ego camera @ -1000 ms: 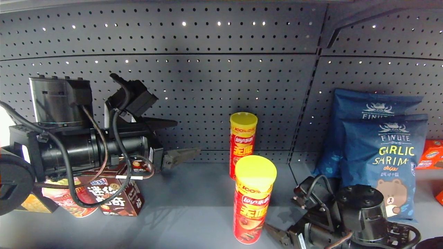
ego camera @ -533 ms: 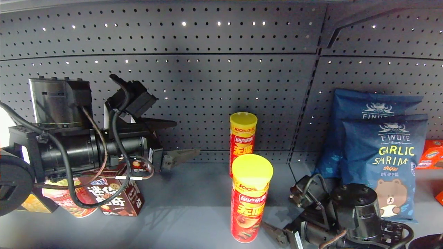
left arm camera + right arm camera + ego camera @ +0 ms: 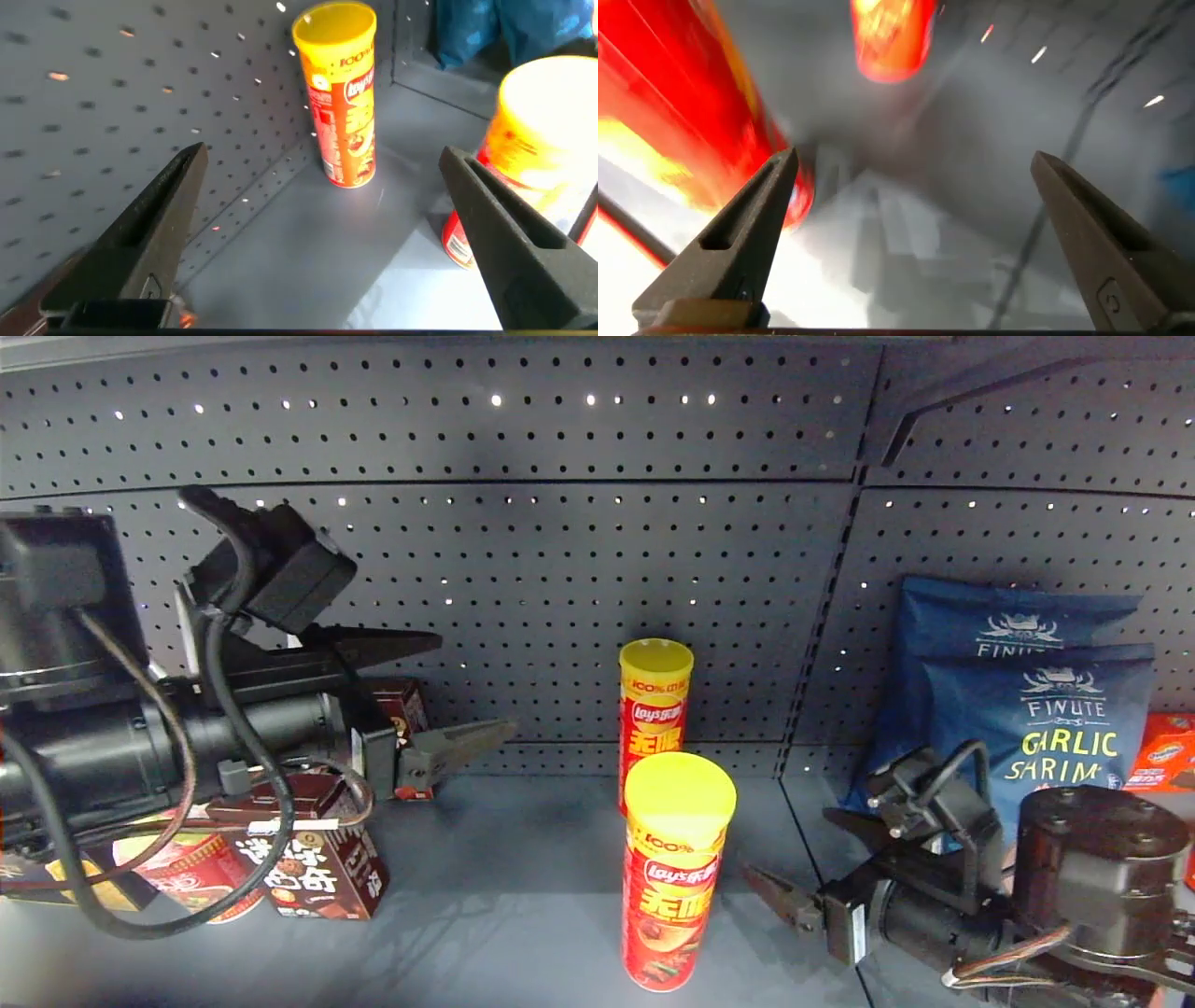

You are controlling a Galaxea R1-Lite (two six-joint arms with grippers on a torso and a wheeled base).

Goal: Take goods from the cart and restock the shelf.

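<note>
Two red chip cans with yellow lids stand upright on the grey shelf (image 3: 523,905). The front can (image 3: 677,868) is near the shelf's front, the back can (image 3: 655,719) by the pegboard. My right gripper (image 3: 808,859) hovers open just right of the front can, apart from it. In the right wrist view the right gripper (image 3: 913,159) holds nothing, with the front can (image 3: 682,121) close beside one finger and the back can (image 3: 892,37) farther off. My left gripper (image 3: 457,695) is open and empty over the shelf's left part. The left gripper (image 3: 322,163) faces the back can (image 3: 341,93).
A brown box (image 3: 317,868) and a noodle cup (image 3: 177,882) sit under the left arm, with a small brown box (image 3: 403,705) behind. Blue snack bags (image 3: 1036,747) lean at the right, an orange box (image 3: 1162,751) beyond them. The pegboard wall (image 3: 560,569) closes the back.
The front can shifted slightly left, then stayed put. My right gripper drew back to the right and upward, away from it. My left arm pulled back to the left.
</note>
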